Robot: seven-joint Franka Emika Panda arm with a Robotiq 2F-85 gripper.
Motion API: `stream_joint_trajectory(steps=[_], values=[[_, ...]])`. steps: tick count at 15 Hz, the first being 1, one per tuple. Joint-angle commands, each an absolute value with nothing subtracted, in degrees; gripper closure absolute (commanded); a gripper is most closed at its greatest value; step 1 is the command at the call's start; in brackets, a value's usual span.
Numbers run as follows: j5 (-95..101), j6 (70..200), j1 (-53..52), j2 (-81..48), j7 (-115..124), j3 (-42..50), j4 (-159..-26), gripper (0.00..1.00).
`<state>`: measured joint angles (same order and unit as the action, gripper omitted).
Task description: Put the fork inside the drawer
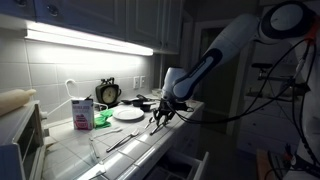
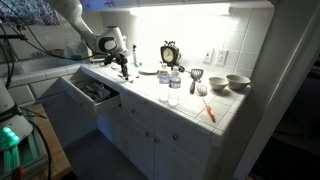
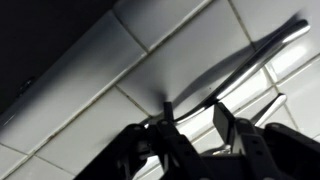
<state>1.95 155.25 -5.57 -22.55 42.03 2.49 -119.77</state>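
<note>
The pincer [image 1: 163,114] hangs released, holding nothing. The fork [image 3: 280,35] lies flat on the bench [image 1: 85,152] just ahead of it. A shallow grip on the thin handle could slip before the open drawer [image 2: 80,97] below it.

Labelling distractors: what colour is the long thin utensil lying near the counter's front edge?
Orange; the slim orange utensil shows best in an exterior view.

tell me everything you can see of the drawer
The drawer is pale white-grey with a plain flat front and sits under the tiled counter. It is pulled out, open and level. Dark things lie inside, too small to name. The hand is above the counter, not touching it.
</note>
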Motion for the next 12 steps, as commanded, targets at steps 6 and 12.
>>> stream_joint_trajectory(steps=[6, 12], values=[[0.6, 151.7, -7.2, -22.7, 42.6, 3.9, -118.7, 1.00], [2.3, 140.0, -10.1, -16.7, 51.2, 5.2, -122.4, 0.98]])
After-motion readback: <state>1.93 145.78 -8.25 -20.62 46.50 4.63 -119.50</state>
